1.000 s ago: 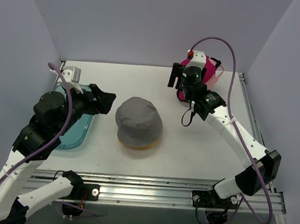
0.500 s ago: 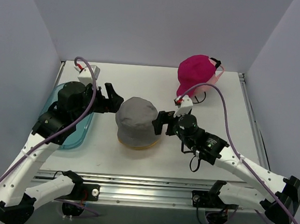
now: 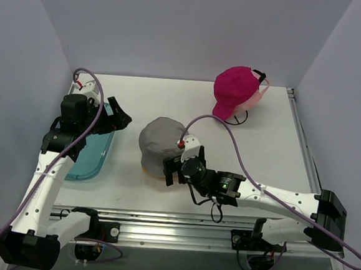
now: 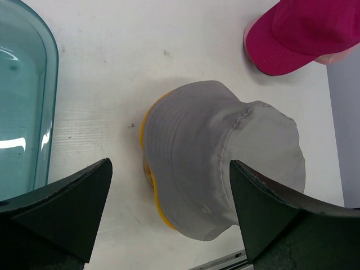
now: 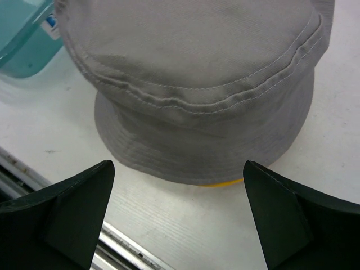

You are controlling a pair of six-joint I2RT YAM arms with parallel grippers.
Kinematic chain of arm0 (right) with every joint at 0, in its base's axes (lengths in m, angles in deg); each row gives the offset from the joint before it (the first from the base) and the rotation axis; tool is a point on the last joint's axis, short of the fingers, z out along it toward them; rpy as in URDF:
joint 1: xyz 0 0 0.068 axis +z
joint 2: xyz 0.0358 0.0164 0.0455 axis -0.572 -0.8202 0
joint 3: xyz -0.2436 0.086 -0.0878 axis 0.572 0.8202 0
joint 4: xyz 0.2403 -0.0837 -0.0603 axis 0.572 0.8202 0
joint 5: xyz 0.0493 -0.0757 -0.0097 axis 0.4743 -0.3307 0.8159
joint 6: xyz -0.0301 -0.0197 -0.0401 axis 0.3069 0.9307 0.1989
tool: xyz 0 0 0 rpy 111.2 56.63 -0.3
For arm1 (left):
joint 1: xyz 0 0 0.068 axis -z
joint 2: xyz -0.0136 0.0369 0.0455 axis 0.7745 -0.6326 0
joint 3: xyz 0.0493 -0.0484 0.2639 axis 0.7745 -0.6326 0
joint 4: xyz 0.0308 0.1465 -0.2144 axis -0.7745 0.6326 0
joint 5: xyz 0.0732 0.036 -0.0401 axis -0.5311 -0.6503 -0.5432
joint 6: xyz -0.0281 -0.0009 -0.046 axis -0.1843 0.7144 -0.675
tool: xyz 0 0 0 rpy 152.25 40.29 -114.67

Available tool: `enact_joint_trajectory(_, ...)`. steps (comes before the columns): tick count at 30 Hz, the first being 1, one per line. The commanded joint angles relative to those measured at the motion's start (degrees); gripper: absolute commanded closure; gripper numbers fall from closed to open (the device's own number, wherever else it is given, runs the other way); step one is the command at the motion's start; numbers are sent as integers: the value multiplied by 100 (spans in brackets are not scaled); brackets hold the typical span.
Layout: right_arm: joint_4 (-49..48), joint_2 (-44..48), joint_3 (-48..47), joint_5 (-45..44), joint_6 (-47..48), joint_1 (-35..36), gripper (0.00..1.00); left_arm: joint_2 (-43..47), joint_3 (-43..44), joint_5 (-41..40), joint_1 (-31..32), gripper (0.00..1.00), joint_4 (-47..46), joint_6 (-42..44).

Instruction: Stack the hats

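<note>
At the right gripper (image 3: 171,170): spread wide, pinching nothing, raised over the near rim of the grey bucket hat (image 3: 161,143). At the left gripper (image 3: 120,118): also spread and empty, raised over the left side of the table (image 3: 260,154), just left of that hat. Under the grey one, mid-table: yellow bucket hat (image 5: 225,183) (only a sliver of rim peeking out). Far right: magenta baseball cap (image 3: 234,89) lying over the light pink baseball cap (image 3: 257,98). Left, beneath the left arm: teal tray (image 3: 94,156).
</note>
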Motion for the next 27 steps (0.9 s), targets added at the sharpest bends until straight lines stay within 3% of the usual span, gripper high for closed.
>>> enact_joint_trajectory(1,183,-338,-395,-1074,-170,153,6,393,-190,120,-23,6,-615,-219)
enact_joint_trajectory(4,105,-532,-431,-1392,-197,215,6,744,-418,259,-23,6,-878,-456)
enact_joint_trajectory(16,-845,-1463,-984,-1331,313,119,6,1773,-1122,805,3,6,-1951,-1142)
enact_joint_trajectory(27,-1267,-2615,-2020,-953,682,-584,7,2274,-1386,876,21,6,-1952,-1073)
